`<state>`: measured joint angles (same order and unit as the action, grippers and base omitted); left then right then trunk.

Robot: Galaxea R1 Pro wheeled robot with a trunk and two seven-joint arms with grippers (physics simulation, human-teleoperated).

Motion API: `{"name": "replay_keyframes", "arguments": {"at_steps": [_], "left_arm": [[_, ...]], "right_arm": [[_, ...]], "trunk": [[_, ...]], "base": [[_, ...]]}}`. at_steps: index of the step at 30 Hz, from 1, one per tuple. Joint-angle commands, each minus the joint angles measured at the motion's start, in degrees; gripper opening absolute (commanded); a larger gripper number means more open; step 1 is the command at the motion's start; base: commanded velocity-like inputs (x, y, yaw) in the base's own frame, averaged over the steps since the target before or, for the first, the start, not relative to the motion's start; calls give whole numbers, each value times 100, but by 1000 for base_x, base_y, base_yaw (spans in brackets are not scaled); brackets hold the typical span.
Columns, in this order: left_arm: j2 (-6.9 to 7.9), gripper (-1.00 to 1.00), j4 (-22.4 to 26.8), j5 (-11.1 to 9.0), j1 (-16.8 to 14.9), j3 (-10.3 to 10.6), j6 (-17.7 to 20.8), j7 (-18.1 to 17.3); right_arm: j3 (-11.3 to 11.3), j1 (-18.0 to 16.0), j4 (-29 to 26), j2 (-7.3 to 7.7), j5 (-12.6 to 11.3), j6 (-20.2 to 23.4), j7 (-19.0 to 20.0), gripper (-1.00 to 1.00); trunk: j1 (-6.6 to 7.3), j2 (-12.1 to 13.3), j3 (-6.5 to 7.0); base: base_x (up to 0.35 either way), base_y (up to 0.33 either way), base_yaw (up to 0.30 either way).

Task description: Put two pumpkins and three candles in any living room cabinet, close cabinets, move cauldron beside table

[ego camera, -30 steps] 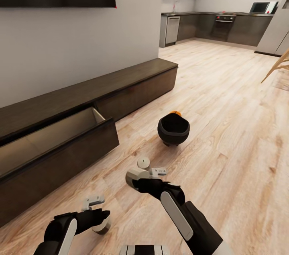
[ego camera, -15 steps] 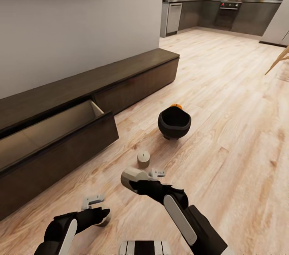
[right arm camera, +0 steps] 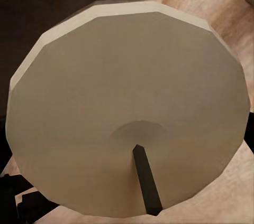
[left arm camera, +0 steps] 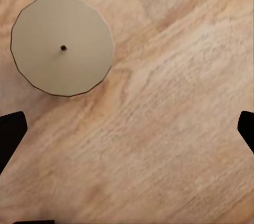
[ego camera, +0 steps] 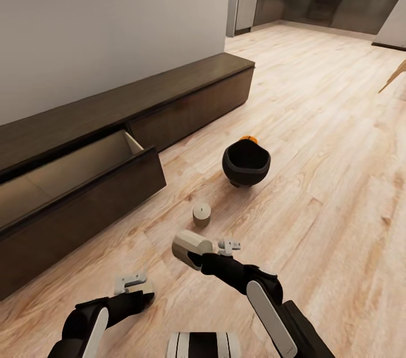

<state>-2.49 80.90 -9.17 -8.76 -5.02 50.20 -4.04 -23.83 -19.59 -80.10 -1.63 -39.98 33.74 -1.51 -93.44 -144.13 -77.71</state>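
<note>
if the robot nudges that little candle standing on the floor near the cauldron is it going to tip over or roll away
Probably slides rather than tips: the candle is short and wide, standing on a flat end on the smooth wood floor. If it did topple, its round side would likely let it roll, perhaps toward the cauldron. It looks rigid, so a gripper should not deform it.

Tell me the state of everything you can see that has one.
Cabinet drawer: pulled open, visible part empty.
Cauldron: upright on the floor.
Pumpkin: beyond the cauldron, mostly hidden.
Floor candle: standing upright, free.
Held candle: sideways in the right gripper.
Third candle: upright, under the left gripper.
Left gripper: open.
Right gripper: shut on held candle.
</note>
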Motion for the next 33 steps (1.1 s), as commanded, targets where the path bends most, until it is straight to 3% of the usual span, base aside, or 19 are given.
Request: {"name": "replay_keyframes", "arguments": {"at_steps": [1,20,33], "left_arm": [[-6,100,4,-5,-3,-17,11,-27],[-6,100,-13,-5,-3,-16,-27,-22],[14,100,-47,-1,-3,-25,-164,-4]], "right_arm": [[5,1,-12,5,-54,19,-8,-100],[10,8,-16,14,-45,28,10,-100],[10,8,-6,5,-45,37,1,-100]], "trunk": [[-1,-3,-27],[-50,-29,-448],[-50,-29,-448]], "base": [[0,0,0],[0,0,0],[0,0,0]]}}
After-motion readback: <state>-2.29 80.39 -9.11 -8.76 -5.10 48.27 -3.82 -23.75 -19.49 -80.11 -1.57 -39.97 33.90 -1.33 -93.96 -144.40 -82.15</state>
